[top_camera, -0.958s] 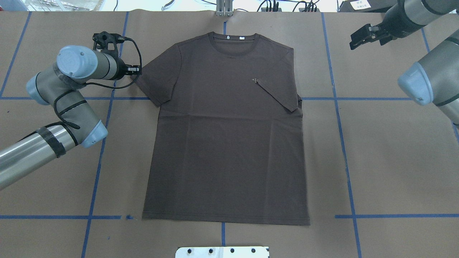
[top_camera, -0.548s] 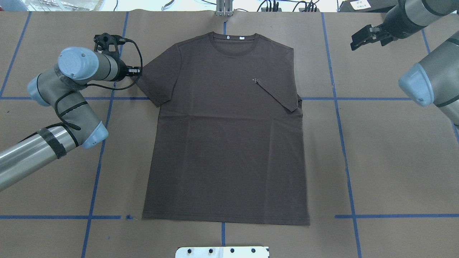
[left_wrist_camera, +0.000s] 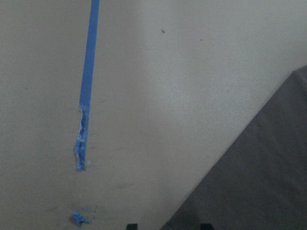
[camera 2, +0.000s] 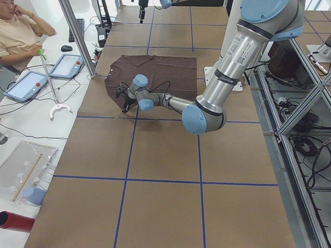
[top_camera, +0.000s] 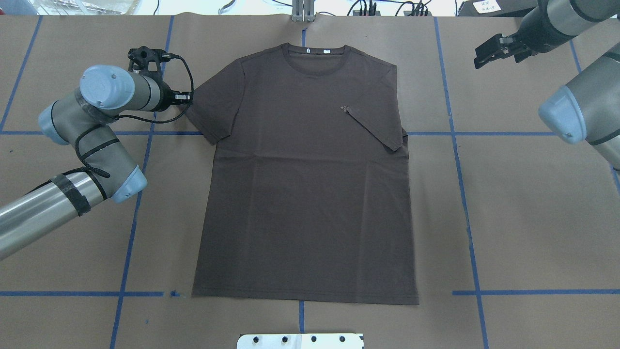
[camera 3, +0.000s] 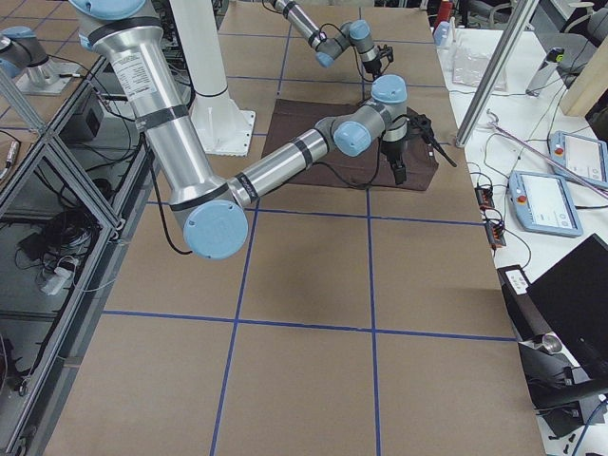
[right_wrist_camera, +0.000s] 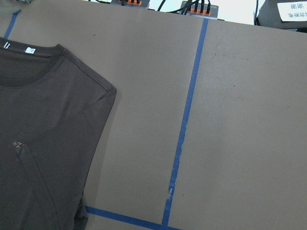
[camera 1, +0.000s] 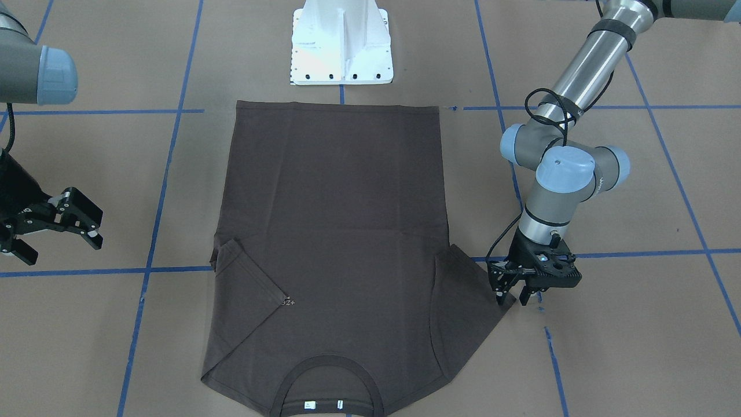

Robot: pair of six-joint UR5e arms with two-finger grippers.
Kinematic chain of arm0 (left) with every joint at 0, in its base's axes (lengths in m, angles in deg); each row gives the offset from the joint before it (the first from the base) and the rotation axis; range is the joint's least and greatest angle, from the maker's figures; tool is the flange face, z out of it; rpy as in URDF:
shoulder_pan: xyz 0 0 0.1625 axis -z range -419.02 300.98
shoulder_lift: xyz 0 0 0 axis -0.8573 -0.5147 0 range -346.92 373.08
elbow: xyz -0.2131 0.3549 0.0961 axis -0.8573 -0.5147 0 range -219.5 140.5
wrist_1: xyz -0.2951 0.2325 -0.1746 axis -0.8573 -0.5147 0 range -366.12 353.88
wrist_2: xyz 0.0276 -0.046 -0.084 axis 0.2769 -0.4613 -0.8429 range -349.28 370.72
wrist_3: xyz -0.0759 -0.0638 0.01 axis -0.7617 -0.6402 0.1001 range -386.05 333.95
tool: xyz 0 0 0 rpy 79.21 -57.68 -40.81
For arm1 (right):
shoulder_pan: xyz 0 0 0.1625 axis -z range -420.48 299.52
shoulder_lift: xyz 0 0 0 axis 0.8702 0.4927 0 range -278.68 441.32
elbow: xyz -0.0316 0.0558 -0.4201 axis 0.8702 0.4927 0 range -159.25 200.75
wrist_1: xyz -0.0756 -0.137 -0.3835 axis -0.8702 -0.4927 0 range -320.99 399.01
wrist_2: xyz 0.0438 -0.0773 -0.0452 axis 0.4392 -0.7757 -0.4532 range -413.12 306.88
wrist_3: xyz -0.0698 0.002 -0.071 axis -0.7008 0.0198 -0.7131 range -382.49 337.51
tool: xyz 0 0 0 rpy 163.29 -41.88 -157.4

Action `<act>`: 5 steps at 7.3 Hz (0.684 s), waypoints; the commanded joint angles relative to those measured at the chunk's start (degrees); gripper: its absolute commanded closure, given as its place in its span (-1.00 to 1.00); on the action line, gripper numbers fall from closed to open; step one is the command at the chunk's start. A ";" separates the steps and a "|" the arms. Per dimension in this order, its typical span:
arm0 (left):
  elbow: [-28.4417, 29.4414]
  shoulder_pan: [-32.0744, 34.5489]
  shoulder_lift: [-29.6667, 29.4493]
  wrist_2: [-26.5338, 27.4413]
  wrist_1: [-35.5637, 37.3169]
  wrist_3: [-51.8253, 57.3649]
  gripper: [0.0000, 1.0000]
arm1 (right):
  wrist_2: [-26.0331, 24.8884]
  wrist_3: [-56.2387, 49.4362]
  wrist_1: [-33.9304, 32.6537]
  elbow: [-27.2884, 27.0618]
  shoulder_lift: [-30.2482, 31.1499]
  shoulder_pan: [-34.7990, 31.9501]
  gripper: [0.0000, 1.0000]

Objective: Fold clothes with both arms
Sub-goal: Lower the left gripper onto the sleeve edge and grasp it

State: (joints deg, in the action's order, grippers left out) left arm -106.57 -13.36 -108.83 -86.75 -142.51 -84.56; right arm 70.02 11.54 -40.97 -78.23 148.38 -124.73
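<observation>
My left gripper [camera 1: 512, 292] is down at the table [top_camera: 533, 218], jaws apart. The outer corner of the T-shirt's spread left sleeve [top_camera: 213, 106] lies right between my two fingertips [left_wrist_camera: 205, 225], and I'm not pinching it. Just off the outside of those jaws, a strip of blue tape [left_wrist_camera: 88, 72] ends in a ragged tip on the brown paper.

My right gripper [camera 1: 61, 243] is up off the table, jaws spread wide and holding nothing. It is well clear of the shirt, out past the shoulder on that side.

The dark brown T-shirt [top_camera: 305, 194] lies flat, front side up. Its collar is at the far end from my pedestal base [camera 1: 341, 43] and its hem is nearest to it. The right sleeve [top_camera: 375, 128] is folded in over the chest, a long way from my right jaws.

Now the lettering. The small pale chest logo [top_camera: 345, 107] sits at the tip of that folded sleeve. I read a "+Z", and the sleeve covers the rest. Two white neck tags [top_camera: 317, 50] sit inside the collar, and their print is too small to read. Beyond my right jaws, past the table's edge, is a white label [right_wrist_camera: 292, 8] with dark characters I cannot read.

On the side bench, far out from my left jaws, is a clear flat container [camera 2: 23, 173]. It holds a thin stick and something pale blue.
</observation>
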 commanded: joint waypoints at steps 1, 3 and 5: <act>0.00 -0.22 0.00 0.00 -0.01 -0.20 0.18 | -0.01 -0.01 0.00 0.01 0.09 0.00 -1.00; -0.09 -0.22 0.00 0.00 -0.10 -0.29 1.00 | -0.01 -0.01 0.00 -0.08 0.09 0.00 -1.00; -1.05 -0.22 -0.70 -0.09 0.16 -0.47 1.00 | -0.01 -0.01 0.00 0.01 0.09 0.00 -1.00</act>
State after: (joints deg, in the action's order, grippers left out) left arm -106.97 -13.60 -109.03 -86.77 -142.54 -84.92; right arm 70.01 11.52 -40.97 -78.28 148.46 -124.73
